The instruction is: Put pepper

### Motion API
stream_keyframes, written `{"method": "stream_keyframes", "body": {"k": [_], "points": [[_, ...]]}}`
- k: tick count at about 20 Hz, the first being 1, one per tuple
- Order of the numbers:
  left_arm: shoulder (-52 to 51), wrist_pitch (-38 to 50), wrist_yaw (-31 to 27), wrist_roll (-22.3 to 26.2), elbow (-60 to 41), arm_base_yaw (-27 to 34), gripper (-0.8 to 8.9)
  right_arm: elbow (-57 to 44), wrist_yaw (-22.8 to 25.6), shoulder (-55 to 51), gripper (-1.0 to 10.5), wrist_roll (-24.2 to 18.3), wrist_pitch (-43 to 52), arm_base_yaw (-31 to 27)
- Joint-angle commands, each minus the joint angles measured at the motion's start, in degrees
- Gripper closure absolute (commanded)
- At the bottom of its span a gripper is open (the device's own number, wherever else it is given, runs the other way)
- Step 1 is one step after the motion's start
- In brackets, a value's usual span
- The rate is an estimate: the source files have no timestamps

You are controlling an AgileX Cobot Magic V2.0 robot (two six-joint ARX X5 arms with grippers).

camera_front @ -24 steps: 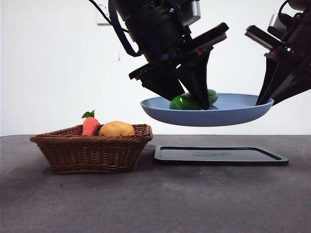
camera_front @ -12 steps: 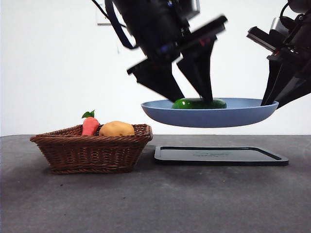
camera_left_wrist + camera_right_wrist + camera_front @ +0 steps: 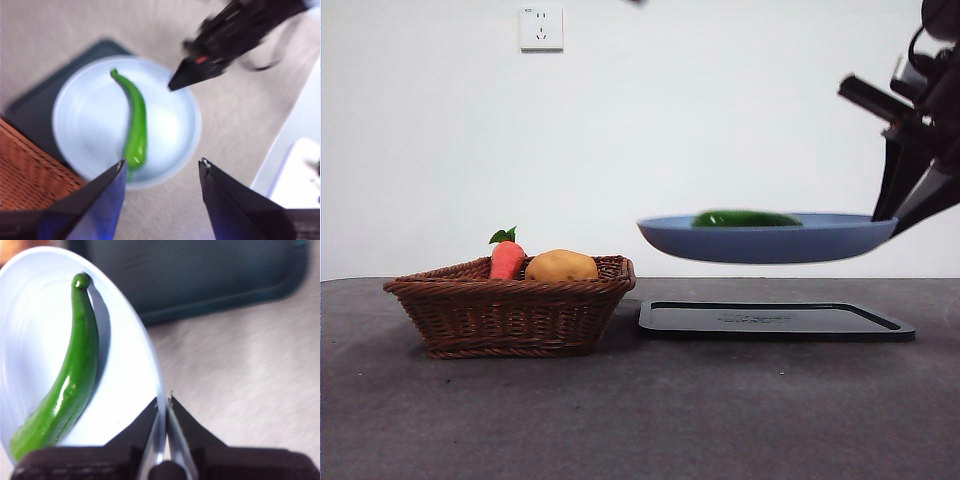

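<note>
Lying lengthwise in the blue plate (image 3: 770,243), the pepper (image 3: 747,218) is glossy dark green, curved, and free of both grippers. The plate hangs level in the air above the black tray (image 3: 775,320), not touching it. The right gripper (image 3: 163,402) has its 2 jaws pinched tight on the plate's rim, on the side away from the wicker basket (image 3: 510,310); in the front view it reaches down from the upper right corner to that rim. The left gripper (image 3: 161,169) is high above the plate, looking down on it, with its 2 jaws spread wide and nothing between them; it does not show in the front view. From that wrist view the pepper (image 3: 133,129) runs across the middle of the plate (image 3: 170,130). The basket stands on the dark table (image 3: 640,420) just beside the tray, holding a carrot (image 3: 505,257) and a potato (image 3: 560,266) side by side.
</note>
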Motion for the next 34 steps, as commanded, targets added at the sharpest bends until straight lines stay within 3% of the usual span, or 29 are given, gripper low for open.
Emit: {"method": "stream_keyframes", "body": {"k": [1, 8, 17, 23, 28, 34], "points": [[-2.91, -0.83, -0.09, 0.87, 1.05, -0.70, 5.55, 4.42, -0.28, 3.78, 9.4, 0.81, 0.81, -1.03], [-11.37, -3.28, 0.00, 0.74, 1.05, -0.70, 5.55, 16.55, -0.11, 18.93, 9.4, -0.15, 1.68, -3.76], [-13.14, -3.43, -0.02, -0.74, 1.05, -0.72, 5.55, 17.42, -0.28, 28.98, 9.4, -0.31, 10.95, -5.77], [-13.11, -3.04, -0.04, -1.09, 1.05, -0.72, 5.55, 17.42, -0.13, 30.56, 9.3, -1.57, 11.80, -5.77], [-13.09, -3.06, -0.11, -1.09, 1.05, -0.70, 5.55, 17.42, -0.35, 30.14, 7.6, -2.32, 11.13, -5.77], [-13.07, -3.10, -0.11, -0.83, 1.05, -0.70, 5.55, 17.42, -0.07, 21.07, 7.5, -7.43, 4.79, -5.77]]}}
